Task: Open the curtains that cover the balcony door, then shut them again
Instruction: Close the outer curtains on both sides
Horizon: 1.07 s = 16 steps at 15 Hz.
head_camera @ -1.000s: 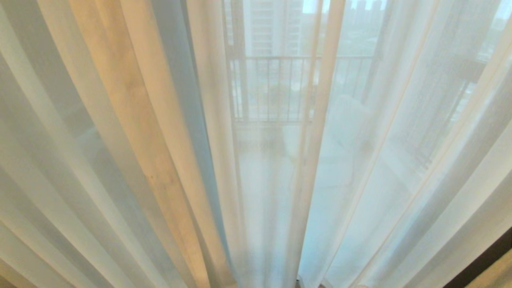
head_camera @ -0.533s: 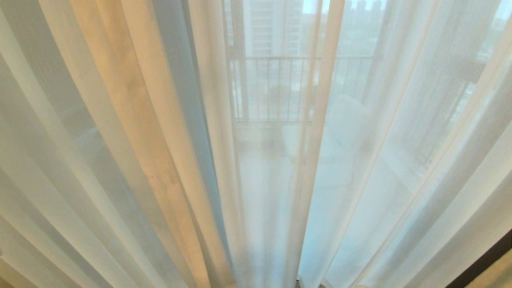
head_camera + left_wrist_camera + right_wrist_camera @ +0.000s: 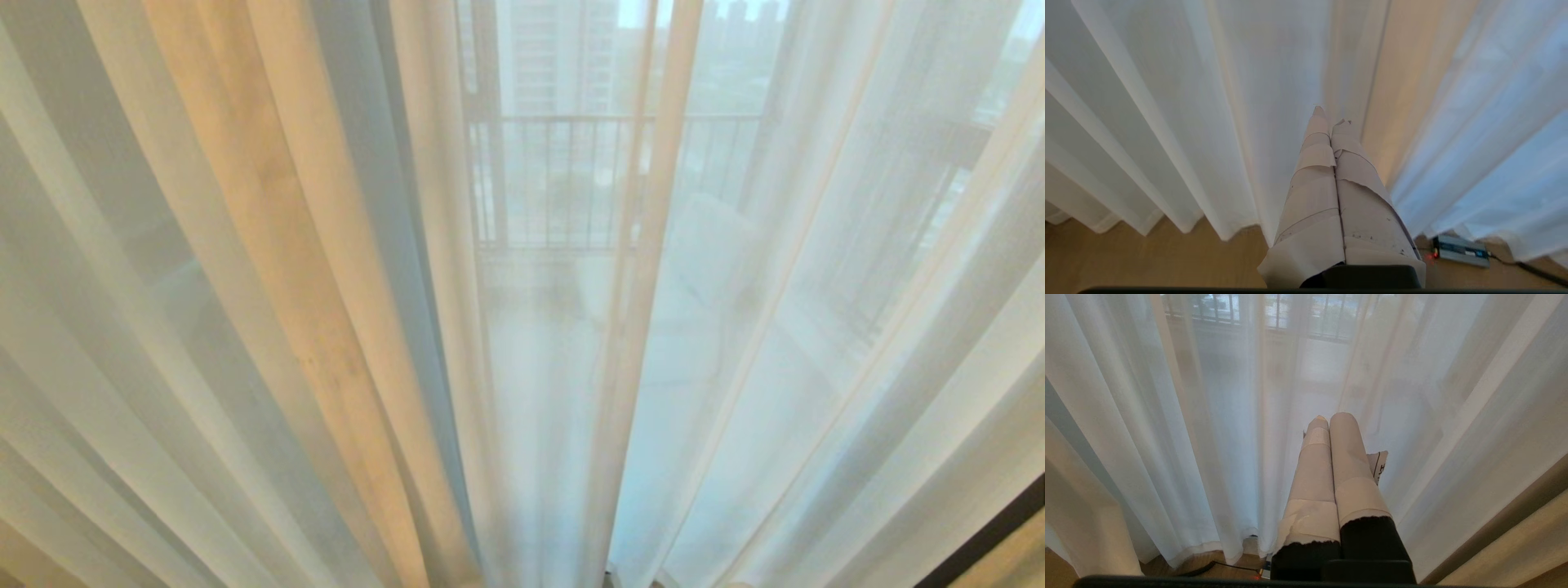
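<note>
Both grippers are pinched shut on nothing: the left gripper (image 3: pixel 1331 116) sits low just in front of the sheer curtains (image 3: pixel 326 327), the right gripper (image 3: pixel 1329 418) likewise, and the sheers hang drawn across the balcony door (image 3: pixel 563 188). I'd guess opening comes next. Spread the fingers, catch the centre edge (image 3: pixel 645 269) where the panels meet, then sweep sideways slowly so the thin fabric doesn't slip out.

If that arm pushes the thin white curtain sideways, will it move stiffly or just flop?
Probably flop: the sheer curtain hangs in loose folds. It looks light, since the railing shows through it. It may slip off the shut left gripper.
</note>
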Available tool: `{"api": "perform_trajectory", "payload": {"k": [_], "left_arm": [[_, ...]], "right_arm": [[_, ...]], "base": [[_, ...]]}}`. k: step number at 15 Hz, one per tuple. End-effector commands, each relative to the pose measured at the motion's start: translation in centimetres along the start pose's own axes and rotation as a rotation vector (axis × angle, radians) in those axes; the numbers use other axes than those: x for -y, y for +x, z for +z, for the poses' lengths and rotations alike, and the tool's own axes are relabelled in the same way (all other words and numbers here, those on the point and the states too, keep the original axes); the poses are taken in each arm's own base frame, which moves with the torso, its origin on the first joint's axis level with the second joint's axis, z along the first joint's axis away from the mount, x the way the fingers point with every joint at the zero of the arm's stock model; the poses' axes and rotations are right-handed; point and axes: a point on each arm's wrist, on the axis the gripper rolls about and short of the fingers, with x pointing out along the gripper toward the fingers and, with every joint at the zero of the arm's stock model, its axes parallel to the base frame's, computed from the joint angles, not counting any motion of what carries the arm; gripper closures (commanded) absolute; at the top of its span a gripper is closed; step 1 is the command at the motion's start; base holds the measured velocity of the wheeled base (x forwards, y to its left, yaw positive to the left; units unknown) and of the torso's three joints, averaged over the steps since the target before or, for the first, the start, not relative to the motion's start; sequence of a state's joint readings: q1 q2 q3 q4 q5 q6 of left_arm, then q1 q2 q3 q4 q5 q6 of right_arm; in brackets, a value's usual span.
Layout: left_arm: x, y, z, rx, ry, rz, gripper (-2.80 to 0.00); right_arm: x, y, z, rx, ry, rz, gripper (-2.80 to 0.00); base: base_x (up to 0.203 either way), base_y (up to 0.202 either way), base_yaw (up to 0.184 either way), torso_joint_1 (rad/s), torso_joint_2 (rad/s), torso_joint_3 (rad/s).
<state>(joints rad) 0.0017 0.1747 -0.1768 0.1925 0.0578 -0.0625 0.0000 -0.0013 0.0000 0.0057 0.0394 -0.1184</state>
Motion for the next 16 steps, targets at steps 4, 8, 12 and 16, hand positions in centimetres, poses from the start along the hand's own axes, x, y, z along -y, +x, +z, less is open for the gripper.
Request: {"api": "perform_trajectory", "payload": {"k": [4,8,12,16], "left_arm": [[-0.1,-1.2,-2.3,0.063,-0.006,-0.041,0.0],[-0.1,-0.3,-2.6,0.148,-0.006,-0.056,0.0],[0.0,0.2,-2.5,0.267,0.014,-0.104,0.0],[0.1,0.2,-2.6,0.263,0.1,-0.113,0.0]], "right_arm": [[0.0,0.0,0.0,-0.002,-0.001,0.001,0.0],[0.0,0.0,0.0,-0.002,-0.001,0.001,0.0],[0.0,0.0,0.0,-0.002,-0.001,0.001,0.0],[0.0,0.0,0.0,-0.002,-0.001,0.001,0.0]], "base": [[0.0,0.0,0.0,0.0,0.0,0.0],[0.0,0.0,0.0,0.0,0.0,0.0],[0.0,0.0,0.0,0.0,0.0,0.0],[0.0,0.0,0.0,0.0,0.0,0.0]]}}
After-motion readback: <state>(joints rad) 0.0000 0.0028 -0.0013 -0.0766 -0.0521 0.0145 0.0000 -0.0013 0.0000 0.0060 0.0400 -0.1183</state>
